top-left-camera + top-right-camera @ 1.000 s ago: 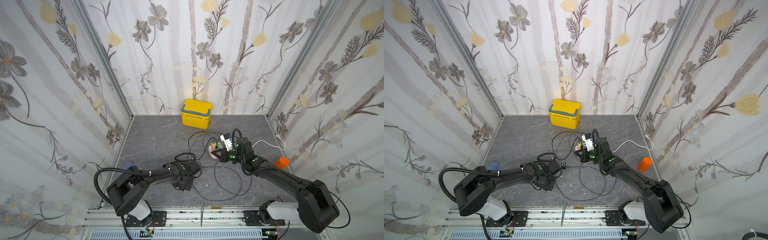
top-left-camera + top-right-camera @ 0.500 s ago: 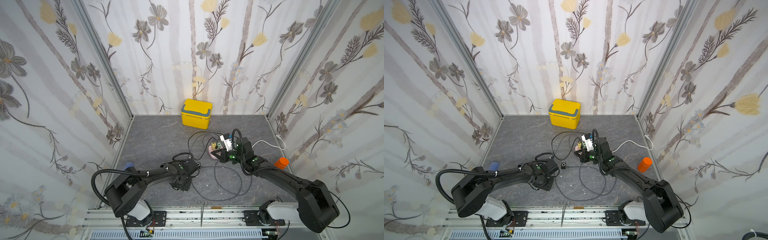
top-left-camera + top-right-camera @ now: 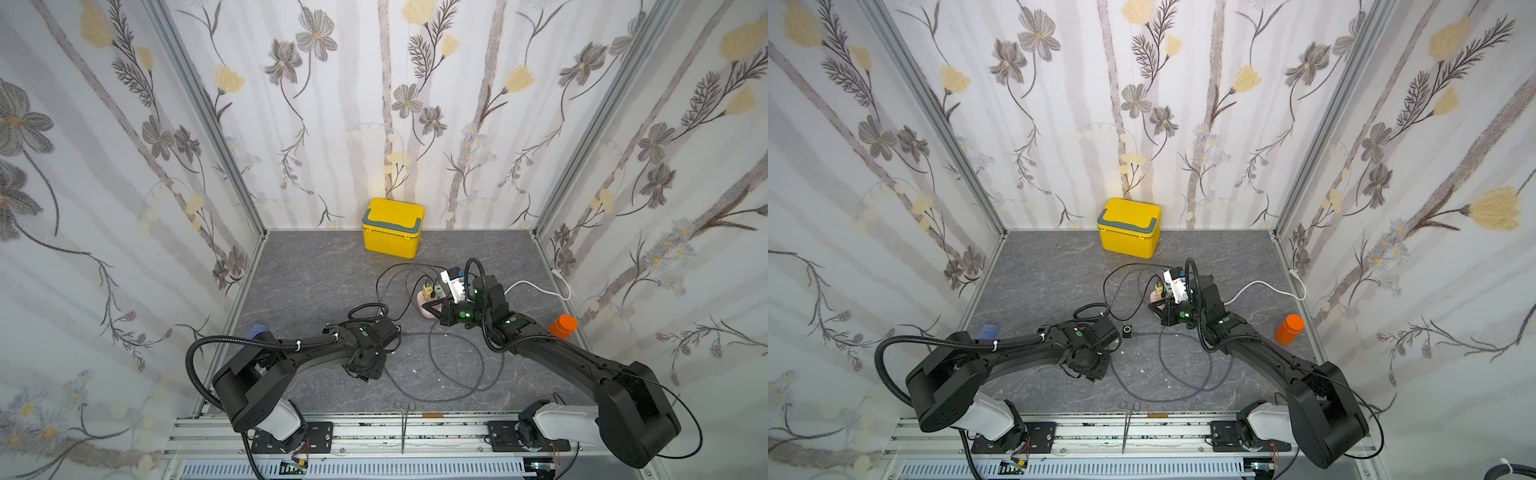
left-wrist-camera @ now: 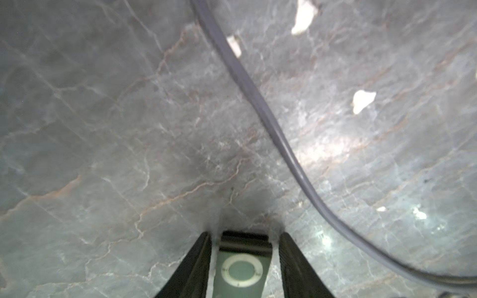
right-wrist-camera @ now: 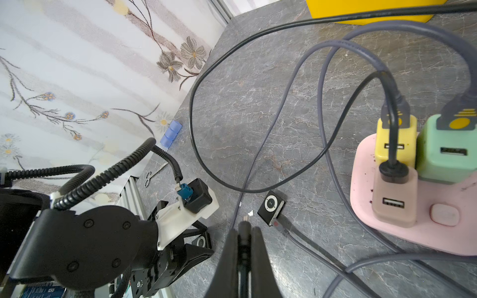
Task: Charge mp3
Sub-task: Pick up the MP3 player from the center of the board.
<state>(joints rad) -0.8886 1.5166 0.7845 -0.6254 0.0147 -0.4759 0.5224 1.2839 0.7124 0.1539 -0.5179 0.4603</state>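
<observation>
Shifted slightly: left end effector, apart astride mp3 | right end effector clamps plug | marbled tabletop, floral walls

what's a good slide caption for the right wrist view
Right fingers pinch a cable plug near the black mp3 player, pink power strip alongside

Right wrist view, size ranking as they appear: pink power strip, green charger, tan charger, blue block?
1. pink power strip, cut off by the frame
2. green charger
3. tan charger
4. blue block, farthest from the camera, so its real size is unsure
</observation>
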